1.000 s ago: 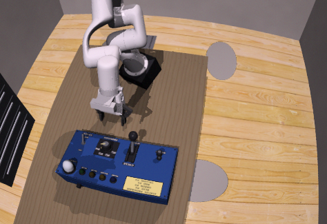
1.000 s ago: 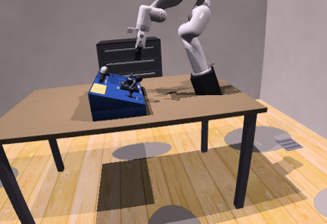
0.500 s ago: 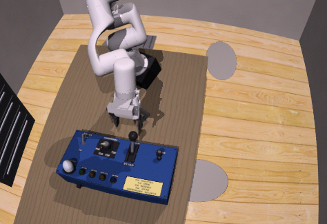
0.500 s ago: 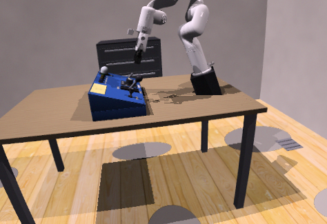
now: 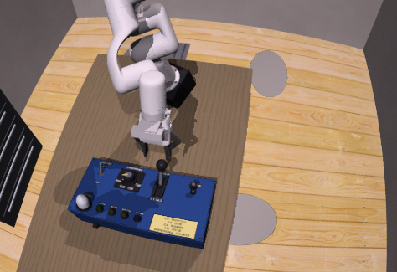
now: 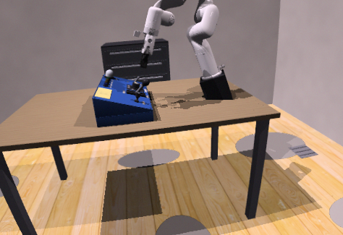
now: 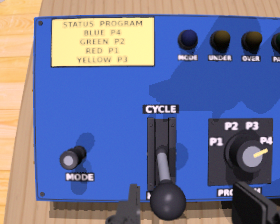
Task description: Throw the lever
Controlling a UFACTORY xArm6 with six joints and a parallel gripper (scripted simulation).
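A blue console (image 5: 142, 202) sits on the brown table. Its lever (image 5: 160, 174) has a black ball knob (image 7: 167, 201) and a grey shaft in a slot. In the wrist view the knob leans to the slot's near end, away from the CYCLE label (image 7: 161, 109). My gripper (image 5: 157, 151) is open and empty. It hangs above the table just behind the console, over the lever's knob; in the wrist view (image 7: 186, 212) the fingertips stand on either side of the knob, well above it. It also shows in the exterior view (image 6: 144, 61), high over the console (image 6: 122, 102).
The console also carries a PROGRAM dial (image 7: 247, 156) pointing to P4, a MODE knob (image 7: 71, 159), a row of round lamps (image 7: 221, 40), a yellow status card (image 7: 103, 42), a white dome (image 5: 83, 202) and a small toggle (image 5: 101, 168). The arm's black base (image 5: 180, 84) stands behind.
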